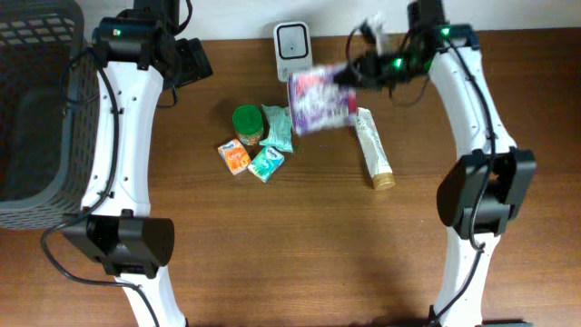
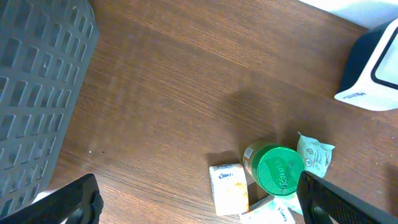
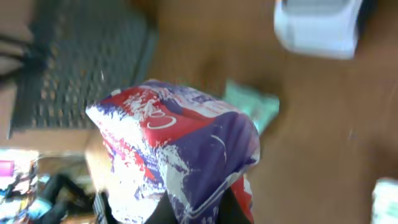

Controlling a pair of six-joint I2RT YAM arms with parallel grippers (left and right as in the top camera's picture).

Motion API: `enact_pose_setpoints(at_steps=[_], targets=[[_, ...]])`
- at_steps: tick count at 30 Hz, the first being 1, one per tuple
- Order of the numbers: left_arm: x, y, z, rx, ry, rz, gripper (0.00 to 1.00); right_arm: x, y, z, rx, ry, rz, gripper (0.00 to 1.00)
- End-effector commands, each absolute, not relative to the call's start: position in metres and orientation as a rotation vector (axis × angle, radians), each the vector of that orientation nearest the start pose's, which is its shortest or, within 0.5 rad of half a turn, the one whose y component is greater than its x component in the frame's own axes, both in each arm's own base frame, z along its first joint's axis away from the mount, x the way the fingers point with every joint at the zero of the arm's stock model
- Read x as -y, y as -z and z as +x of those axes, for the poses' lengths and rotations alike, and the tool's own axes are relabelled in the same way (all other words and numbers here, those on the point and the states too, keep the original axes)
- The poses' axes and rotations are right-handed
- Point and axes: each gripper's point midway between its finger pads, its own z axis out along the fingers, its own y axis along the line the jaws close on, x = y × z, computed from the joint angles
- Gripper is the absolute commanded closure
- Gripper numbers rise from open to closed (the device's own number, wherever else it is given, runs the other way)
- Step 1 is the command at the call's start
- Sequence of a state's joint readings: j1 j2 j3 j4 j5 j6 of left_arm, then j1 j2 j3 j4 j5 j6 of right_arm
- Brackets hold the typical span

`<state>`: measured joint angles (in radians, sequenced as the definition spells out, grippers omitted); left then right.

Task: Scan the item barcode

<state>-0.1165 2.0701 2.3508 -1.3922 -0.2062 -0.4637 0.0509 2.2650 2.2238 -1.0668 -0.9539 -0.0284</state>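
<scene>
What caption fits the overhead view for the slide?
Right pincer holds a purple bag by the white scanner; left pincer open beside the grey basket.

1. The left arm [image 1: 123, 136] stretches from the lower left of the overhead frame to the upper left.
2. The left gripper [image 1: 189, 60] points right, its fingers spread wide apart.
3. The right arm [image 1: 472, 100] runs up the right side, with its wrist bent leftward at the top.
4. The right gripper [image 1: 352, 73] is clamped on a purple packet [image 1: 318, 100].
</scene>
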Motion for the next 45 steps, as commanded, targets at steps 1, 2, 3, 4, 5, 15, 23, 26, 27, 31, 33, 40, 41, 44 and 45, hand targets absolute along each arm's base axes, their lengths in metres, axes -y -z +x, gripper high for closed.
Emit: enact_pose_setpoints(at_steps=[1, 2, 3, 4, 5, 15, 23, 26, 27, 31, 33, 40, 41, 44, 45], targets=[[0.021, -0.250, 0.474, -2.604, -0.091, -0.505, 0.01, -0.174, -0.271, 0.521, -2.309, -1.343, -0.203, 0.96], [0.021, -0.250, 0.474, -2.604, -0.091, -0.505, 0.01, -0.175, -0.278, 0.530, -2.304, -1.390, -0.090, 0.96], [0.021, -0.250, 0.474, -2.604, -0.091, -0.505, 0.01, -0.177, -0.282, 0.533, -2.307, -1.423, -0.022, 0.96], [0.021, -0.250, 0.474, -2.604, -0.091, -0.505, 0.01, -0.180, -0.284, 0.534, -2.306, -1.442, 0.005, 0.96], [0.021, -0.250, 0.474, -2.604, -0.091, -0.505, 0.01, -0.183, -0.285, 0.532, -2.310, -1.458, 0.013, 0.96], [0.021, -0.250, 0.474, -2.604, -0.091, -0.505, 0.01, -0.221, -0.288, 0.514, -2.287, -1.490, -0.190, 0.96], [0.021, -0.250, 0.474, -2.604, -0.091, -0.505, 0.01, -0.223, -0.277, 0.526, -2.259, -1.277, -0.297, 0.96], [0.021, -0.250, 0.474, -2.604, -0.091, -0.505, 0.01, -0.222, -0.276, 0.527, -2.265, -1.267, -0.289, 0.96], [0.021, -0.250, 0.474, -2.604, -0.091, -0.505, 0.01, -0.220, -0.272, 0.529, -2.283, -1.240, -0.269, 0.96], [0.021, -0.250, 0.474, -2.604, -0.091, -0.505, 0.01, -0.178, -0.253, 0.543, -2.398, -0.947, -0.080, 0.96], [0.021, -0.250, 0.474, -2.604, -0.091, -0.505, 0.01, -0.131, -0.256, 0.549, -2.437, -0.709, 0.065, 0.96], [0.021, -0.250, 0.474, -2.604, -0.091, -0.505, 0.01, 0.037, -0.246, 0.513, -2.550, 0.181, 0.451, 0.96], [0.021, -0.250, 0.474, -2.604, -0.091, -0.505, 0.01, 0.056, -0.247, 0.505, -2.545, 0.333, 0.487, 0.96], [0.021, -0.250, 0.474, -2.604, -0.091, -0.505, 0.01, 0.104, -0.259, 0.486, -2.468, 0.757, 0.558, 0.96], [0.021, -0.250, 0.474, -2.604, -0.091, -0.505, 0.01, 0.111, -0.260, 0.482, -2.456, 0.828, 0.564, 0.96]])
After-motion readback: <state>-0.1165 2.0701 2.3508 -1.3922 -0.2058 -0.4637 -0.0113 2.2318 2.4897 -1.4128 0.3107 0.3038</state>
